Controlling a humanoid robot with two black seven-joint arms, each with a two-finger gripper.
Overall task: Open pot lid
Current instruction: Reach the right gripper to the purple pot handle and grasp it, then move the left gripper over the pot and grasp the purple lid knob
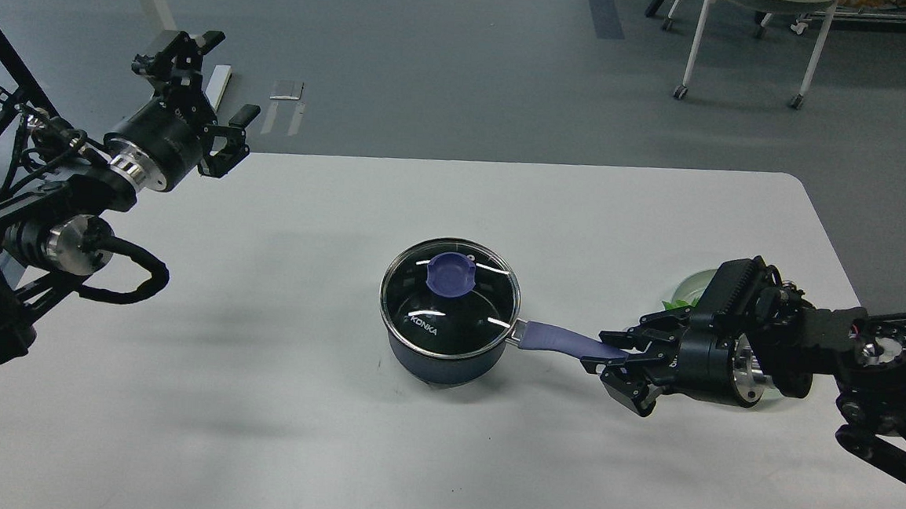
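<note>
A dark blue pot (pixel 447 348) stands at the middle of the white table (pixel 331 452). Its glass lid (pixel 450 305) lies on it, with a blue knob (pixel 452 273) on top. The pot's blue handle (pixel 562 341) points right. My right gripper (pixel 614 357) comes in from the right, and its fingers are closed around the end of that handle. My left gripper (pixel 210 82) is open and empty, raised above the table's far left corner, well away from the pot.
A pale green plate (pixel 687 288) lies on the table, mostly hidden under my right arm. Chair legs (pixel 689 56) stand on the grey floor beyond the table. A black frame (pixel 0 77) stands at the far left.
</note>
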